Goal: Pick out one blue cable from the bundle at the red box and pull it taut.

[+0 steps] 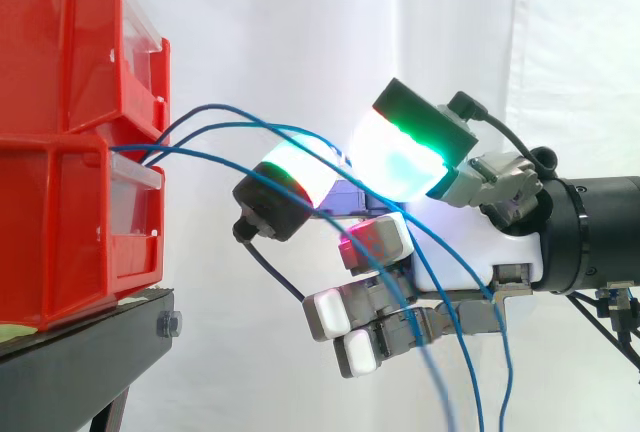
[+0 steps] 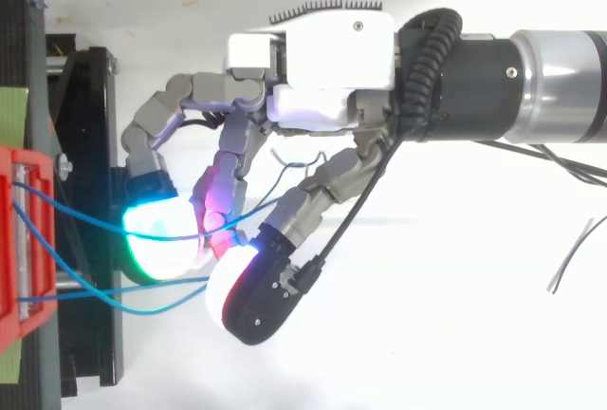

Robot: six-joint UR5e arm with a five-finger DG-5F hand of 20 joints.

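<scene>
Two stacked red bins (image 1: 70,152) sit on a black stand (image 1: 80,352) at the left. Three thin blue cables (image 1: 215,112) leave the gap between the bins and arc slackly rightward into my hand (image 1: 470,252). The hand reaches in from the right with its fingers curled. A green-glowing fingertip (image 1: 400,157) and another pad (image 1: 290,177) stand apart near the cables, which run on through the palm and hang down below it. In the top view a blue cable (image 2: 85,230) passes between the cyan-green pad (image 2: 161,239) and a magenta one. The hand (image 2: 332,59) is a short way from the red bin (image 2: 14,239).
The black stand (image 2: 90,144) is to the left of the fingertips in the top view. A white curtain hangs behind the work. A loose thin dark wire (image 2: 579,258) lies on the white surface at the right.
</scene>
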